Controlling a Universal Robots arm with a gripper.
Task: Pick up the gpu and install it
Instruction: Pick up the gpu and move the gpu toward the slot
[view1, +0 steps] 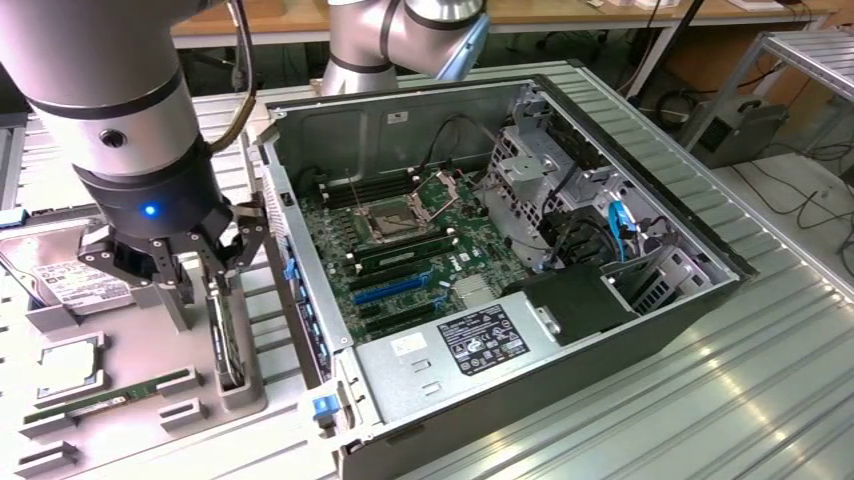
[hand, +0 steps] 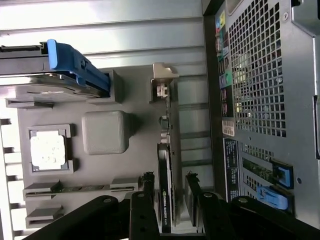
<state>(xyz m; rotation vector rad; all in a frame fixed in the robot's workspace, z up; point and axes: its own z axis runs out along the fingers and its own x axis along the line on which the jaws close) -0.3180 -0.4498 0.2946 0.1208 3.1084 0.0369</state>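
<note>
Ribbed metal table (view1: 747, 400), grey parts tray (hand: 135, 160): thin black gpu card, silver-bracketed (hand: 164, 175), on edge directly between fingers (hand: 144, 210) spread apart, long axis along the gap.

Bright glare, perhaps daylight, on table (view1: 727, 400)

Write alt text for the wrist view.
Open gripper straddles the gpu, which stands on edge in a slot of a gray tray. A CPU also sits in the tray, and the case stands beside it.
</note>
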